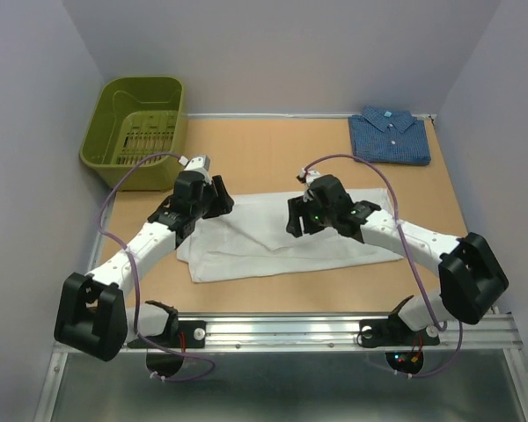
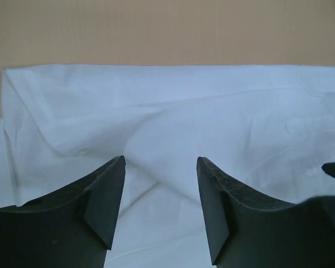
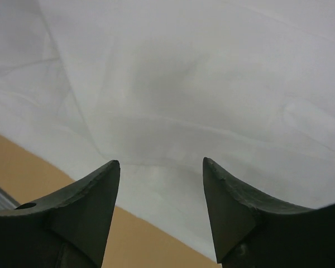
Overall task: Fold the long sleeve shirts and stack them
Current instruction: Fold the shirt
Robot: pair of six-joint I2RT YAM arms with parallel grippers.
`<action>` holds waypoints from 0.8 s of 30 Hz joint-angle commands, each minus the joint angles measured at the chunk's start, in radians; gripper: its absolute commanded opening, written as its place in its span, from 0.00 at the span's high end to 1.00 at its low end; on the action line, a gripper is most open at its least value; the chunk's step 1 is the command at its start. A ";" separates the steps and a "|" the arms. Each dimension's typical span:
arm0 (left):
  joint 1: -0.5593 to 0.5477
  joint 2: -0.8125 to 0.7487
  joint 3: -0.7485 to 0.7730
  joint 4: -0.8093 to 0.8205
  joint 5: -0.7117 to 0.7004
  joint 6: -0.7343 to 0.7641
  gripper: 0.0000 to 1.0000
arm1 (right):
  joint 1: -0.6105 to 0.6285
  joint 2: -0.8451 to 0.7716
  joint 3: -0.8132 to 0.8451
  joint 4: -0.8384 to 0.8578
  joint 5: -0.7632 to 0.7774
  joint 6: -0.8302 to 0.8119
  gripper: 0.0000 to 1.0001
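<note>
The rail [image 1: 290,330] carrying both arm bases runs along the near edge of the table [image 1: 273,149]. Just beyond it lies the white shirt [image 1: 273,233], a long, loosely folded band across the middle of the table, with soft creases and a ragged near-left corner.

Both arms reach over it. The left gripper [image 2: 161,167] hangs above the shirt's left part with its fingers spread and nothing between them. The right gripper [image 3: 162,167] is over the shirt's middle, fingers likewise apart and empty. Whether either pair of tips brushes the cloth I cannot tell from these views.

The step looks like the next fold of the white shirt. To do it well, both grippers should probably take the same edge, pinch all its layers, and lift and carry together so the thin cloth does not skew or drag the layer beneath.

At the far right corner sits the blue shirt [image 1: 389,136], already folded, where the white one should likely be stacked. A green basket [image 1: 101,123] stands far left.
</note>
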 commanded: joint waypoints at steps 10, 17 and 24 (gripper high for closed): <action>-0.025 0.201 0.141 0.100 -0.028 -0.071 0.59 | 0.110 0.230 0.157 0.236 -0.268 -0.019 0.57; -0.025 0.290 0.056 0.132 -0.157 -0.190 0.74 | 0.110 0.332 0.092 0.242 -0.271 -0.030 0.60; 0.026 0.296 -0.073 0.132 -0.234 -0.270 0.81 | 0.110 0.273 -0.063 0.239 -0.208 0.010 0.69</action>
